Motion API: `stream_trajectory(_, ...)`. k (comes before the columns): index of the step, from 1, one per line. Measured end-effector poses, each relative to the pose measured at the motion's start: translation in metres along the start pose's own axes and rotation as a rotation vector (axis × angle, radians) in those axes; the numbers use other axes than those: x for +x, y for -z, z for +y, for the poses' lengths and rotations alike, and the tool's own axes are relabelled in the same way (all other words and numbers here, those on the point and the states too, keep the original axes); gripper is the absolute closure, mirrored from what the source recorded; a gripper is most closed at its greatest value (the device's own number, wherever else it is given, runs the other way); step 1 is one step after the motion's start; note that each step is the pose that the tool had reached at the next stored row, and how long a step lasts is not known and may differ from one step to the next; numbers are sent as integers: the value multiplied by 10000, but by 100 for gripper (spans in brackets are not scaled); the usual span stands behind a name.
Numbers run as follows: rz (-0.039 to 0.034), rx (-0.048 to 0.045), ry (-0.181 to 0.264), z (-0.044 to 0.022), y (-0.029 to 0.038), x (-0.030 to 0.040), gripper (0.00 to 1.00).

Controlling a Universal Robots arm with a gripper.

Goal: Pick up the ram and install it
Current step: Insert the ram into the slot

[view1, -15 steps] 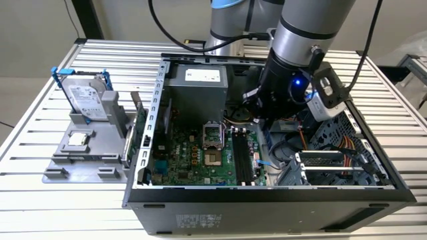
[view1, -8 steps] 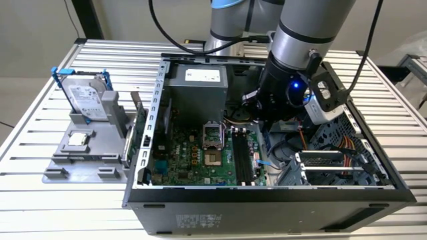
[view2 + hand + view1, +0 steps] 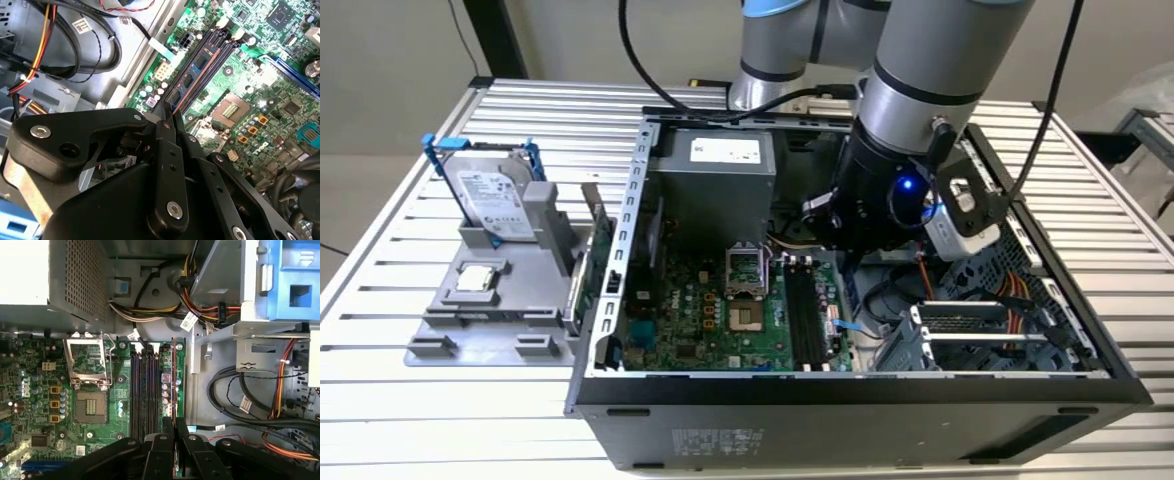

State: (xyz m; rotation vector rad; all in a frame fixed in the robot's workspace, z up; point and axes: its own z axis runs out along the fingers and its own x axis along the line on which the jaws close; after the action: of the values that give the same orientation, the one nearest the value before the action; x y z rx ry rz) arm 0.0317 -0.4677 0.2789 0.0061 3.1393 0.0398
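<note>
The black two-fingered gripper (image 3: pixel 174 432) is clenching the middle of the long, thin dark ram stick (image 3: pixel 173 385), which is held edge-down in the air, above and beside the green motherboard's (image 3: pixel 100 440) memory slots.

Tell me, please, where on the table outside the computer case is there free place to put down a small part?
Free patches: the slatted table in front of the grey holder tray, and the strip behind the case, on the exterior view's left of the arm's base. Crowded: the tray, carrying the hard drive and small chip, and the case interior where the gripper holds the ram.
</note>
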Motion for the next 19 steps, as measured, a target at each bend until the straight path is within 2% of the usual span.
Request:
stream_trajectory(8, 0, -1, 0, -63, -56, 6, 100)
stream_trajectory(15, 1, 0, -1, -66, -59, 8, 100)
stream_trajectory(19, 0, -3, 0, -70, -84, 11, 100)
